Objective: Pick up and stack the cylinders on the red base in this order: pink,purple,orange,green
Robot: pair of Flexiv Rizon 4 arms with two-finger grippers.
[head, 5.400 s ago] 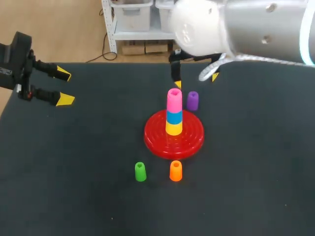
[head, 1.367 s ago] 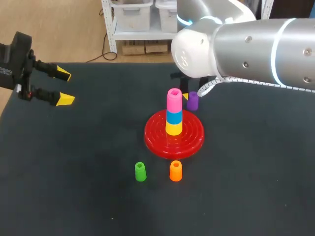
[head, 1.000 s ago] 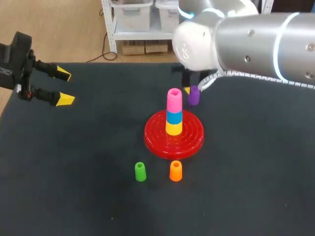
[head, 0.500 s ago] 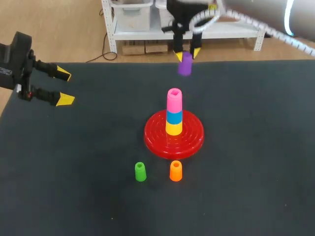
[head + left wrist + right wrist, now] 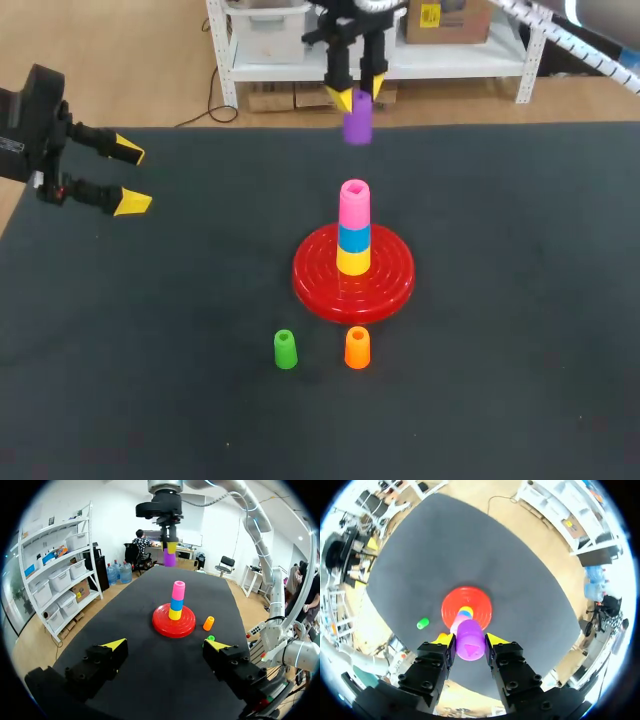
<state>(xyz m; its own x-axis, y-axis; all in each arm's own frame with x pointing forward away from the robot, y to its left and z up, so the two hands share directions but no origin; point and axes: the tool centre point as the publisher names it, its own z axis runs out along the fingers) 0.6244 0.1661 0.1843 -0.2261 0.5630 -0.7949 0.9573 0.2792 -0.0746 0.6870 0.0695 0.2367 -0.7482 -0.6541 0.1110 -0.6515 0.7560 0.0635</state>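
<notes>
While the right gripper [image 5: 350, 98] was clamped on the purple cylinder [image 5: 357, 128], holding it upright, the piece hung high above the red base [image 5: 310, 285]. It sat almost, not quite, in line over the pink cylinder [image 5: 354, 203] topmost there, so a small sideways correction looked needed.

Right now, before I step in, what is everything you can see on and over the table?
Base: one, red, mid-table.
Yellow cylinder: one, lowest on the base.
Blue cylinder: one, on the yellow one.
Pink cylinder: one, top of the stack.
Purple cylinder: one, in the air, roughly over the stack.
Green cylinder: one, on the table in front of the base.
Orange cylinder: one, beside the green one.
Table: one, black.
Left tool: open, empty, at the table's left edge.
Right tool: shut on the purple cylinder.
</notes>
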